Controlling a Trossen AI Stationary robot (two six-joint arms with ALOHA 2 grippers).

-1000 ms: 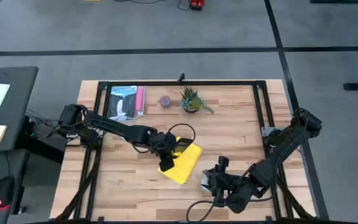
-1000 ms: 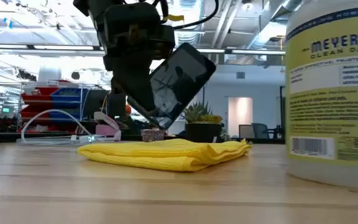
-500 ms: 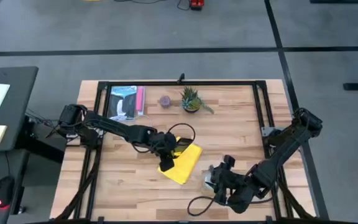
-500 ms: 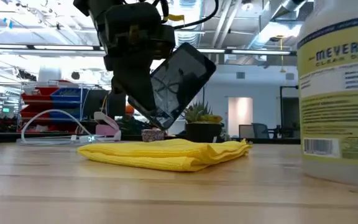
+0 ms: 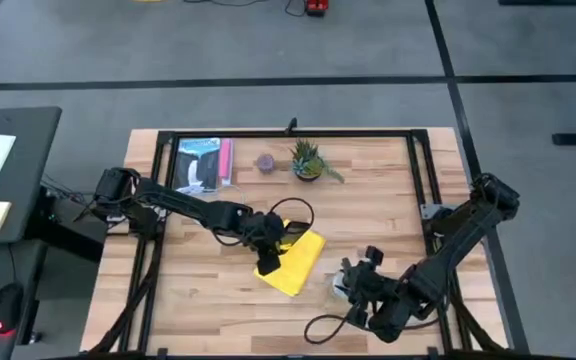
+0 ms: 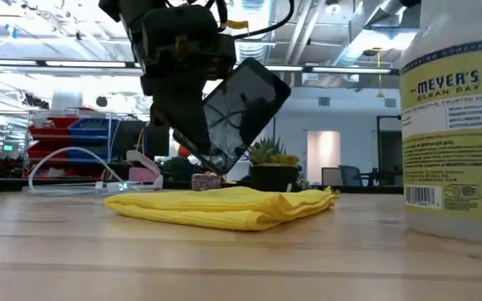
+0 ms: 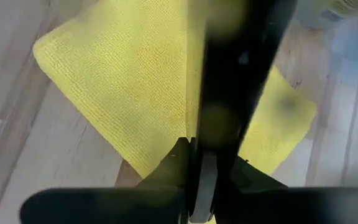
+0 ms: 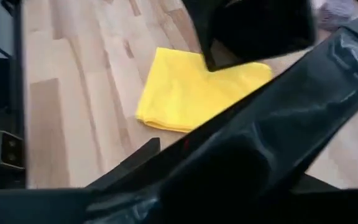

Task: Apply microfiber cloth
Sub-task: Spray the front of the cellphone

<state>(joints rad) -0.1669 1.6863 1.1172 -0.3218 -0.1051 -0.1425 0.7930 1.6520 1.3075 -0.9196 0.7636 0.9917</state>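
Your left gripper (image 6: 212,146) is gripping the black smartphone (image 6: 243,107) tilted above the microfiber cloth (image 5: 293,263), while your right gripper (image 5: 353,283) is clasping the cleaner bottle (image 6: 457,125) near-right.

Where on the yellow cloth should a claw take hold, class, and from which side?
Take the cloth at its free corner nearest the table's front edge, coming straight down. It lies flat and folded on the table, so only a raised fold or an edge can be pinched. The left claw holds a phone tilted above its far end, which blocks that side.
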